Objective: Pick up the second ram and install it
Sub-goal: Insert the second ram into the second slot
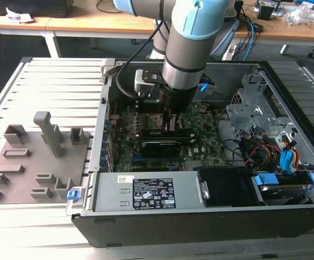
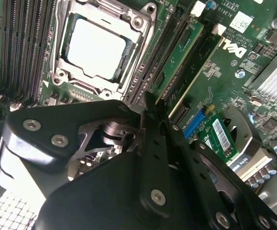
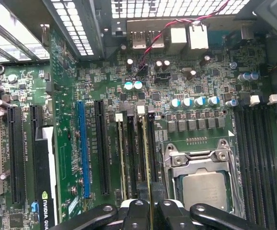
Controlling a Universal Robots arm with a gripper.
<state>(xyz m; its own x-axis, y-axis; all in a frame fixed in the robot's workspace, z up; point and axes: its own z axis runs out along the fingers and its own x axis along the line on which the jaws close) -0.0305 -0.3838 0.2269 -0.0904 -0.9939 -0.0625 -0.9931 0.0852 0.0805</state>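
Open on a slatted bench, your computer case (image 1: 287, 179) has the arm reaching down into it. Look to the ram (image 3: 147, 158) first: it stands on edge in a slot beside the CPU socket (image 3: 203, 184), its long axis running straight away from the gripper (image 3: 150, 207), whose jaws are pinched narrow on the stick's near end. Beyond it, a black card (image 3: 46, 177) sits well apart.

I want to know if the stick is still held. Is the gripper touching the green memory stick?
Touching. In the first wrist view the gripper closes on the thin edge of the green memory stick, which stands in a slot beside the processor socket, with no gap showing.
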